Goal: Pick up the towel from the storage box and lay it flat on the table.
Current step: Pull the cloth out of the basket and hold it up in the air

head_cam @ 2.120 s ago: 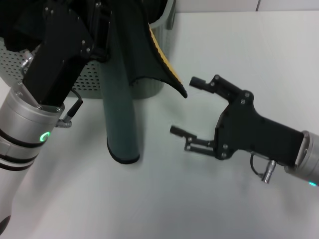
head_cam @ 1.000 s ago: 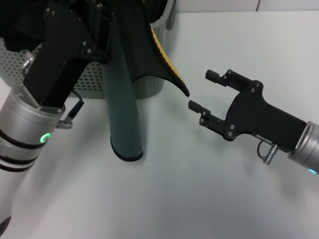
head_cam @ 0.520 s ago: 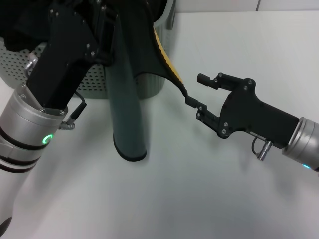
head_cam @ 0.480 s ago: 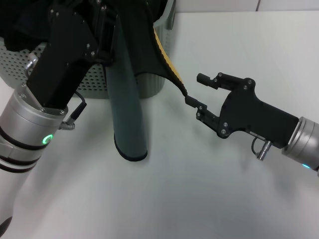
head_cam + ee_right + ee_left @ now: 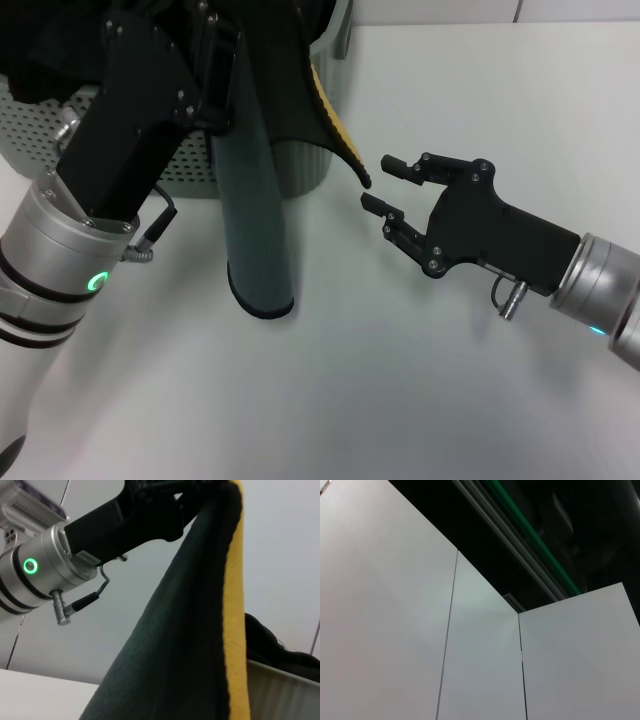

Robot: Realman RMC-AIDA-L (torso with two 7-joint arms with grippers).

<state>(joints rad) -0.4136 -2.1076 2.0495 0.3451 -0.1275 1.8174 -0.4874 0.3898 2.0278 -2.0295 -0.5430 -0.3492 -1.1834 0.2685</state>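
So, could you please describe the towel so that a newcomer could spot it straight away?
Start at the pale sage-green perforated plastic storage box at the white table's far left. Hanging in front of it from the left tool is a dark green soft cloth towel. Unlike the plain black cloths behind, it has a mustard-yellow reverse and black stitched edging.

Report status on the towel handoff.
Left hand up high, shut on towel, which hangs down to the table. Right hand open beside the free corner, not gripping. Nothing in the way.
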